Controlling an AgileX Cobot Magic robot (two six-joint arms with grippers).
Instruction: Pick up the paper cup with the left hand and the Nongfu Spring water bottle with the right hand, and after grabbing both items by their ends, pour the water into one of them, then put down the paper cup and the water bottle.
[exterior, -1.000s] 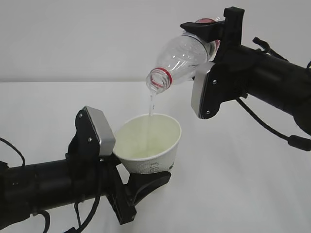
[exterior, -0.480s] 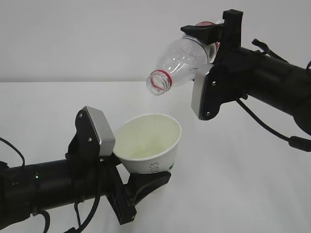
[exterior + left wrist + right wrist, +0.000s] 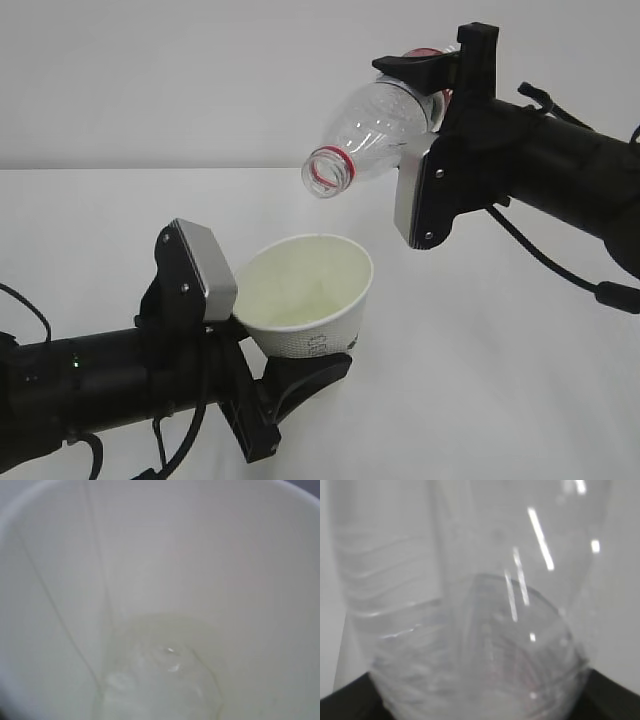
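Observation:
My left gripper (image 3: 262,332) is shut on the lower part of the white paper cup (image 3: 325,335), holding it upright above the table. Pale water (image 3: 300,300) lies in the cup's bottom. In the left wrist view the cup's inside wall (image 3: 200,555) fills the frame, with the water (image 3: 165,680) pooled below. My right gripper (image 3: 420,130) is shut on the clear Nongfu Spring water bottle (image 3: 375,120) near its base. The bottle is tilted, and its red-ringed open mouth (image 3: 328,172) hangs above the cup with nothing flowing. The bottle's ribbed body (image 3: 470,630) fills the right wrist view; its label is hidden.
A plain white table (image 3: 500,380) lies under both arms, with a pale wall (image 3: 150,70) behind. Black cables (image 3: 560,265) hang from the right arm.
A second ago a thin stream of water ran from the bottle's mouth into the cup; it has stopped. The bottle's mouth has dipped slightly. The cup has stayed put.

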